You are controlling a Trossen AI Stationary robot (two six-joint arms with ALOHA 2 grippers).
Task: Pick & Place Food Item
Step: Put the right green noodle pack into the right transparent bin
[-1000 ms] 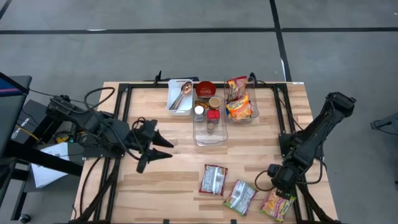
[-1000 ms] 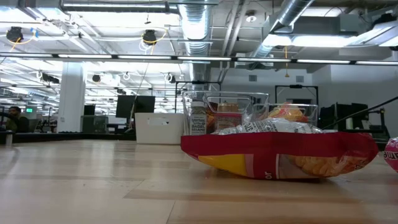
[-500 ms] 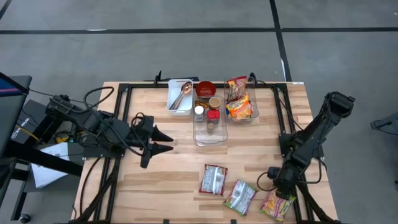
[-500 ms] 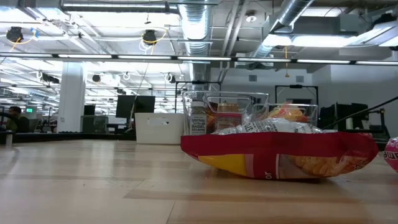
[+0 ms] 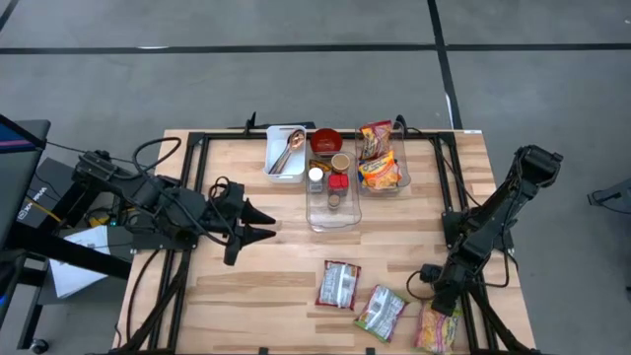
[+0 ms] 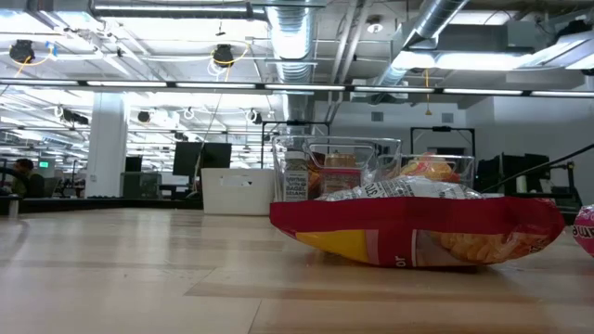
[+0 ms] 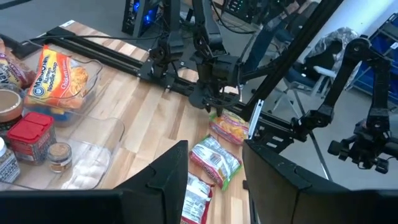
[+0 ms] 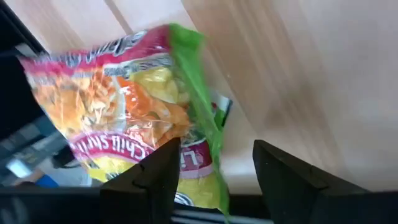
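So I've got the right gripper (image 5: pixel 437 299) low at the lower right of the high view, fingers (image 8: pixel 155 171) spread apart around the green edge of the pink-and-yellow crinkly snack bag at the table's (image 5: pixel 276 276) bottom edge. Bag lies flat on the wood, nearly hanging over the rim. Beside it to the left: a green-and-white foil packet (image 5: pixel 381 312) and a grey-and-red foil packet (image 5: pixel 338 284), both loose on the table. Clear plastic bin with orange noodle packs (image 5: pixel 380 158) sits top centre, well apart from the bag. Left gripper (image 5: pixel 266 224) waits centre left, fingers (image 7: pixel 168 174) parted, empty.
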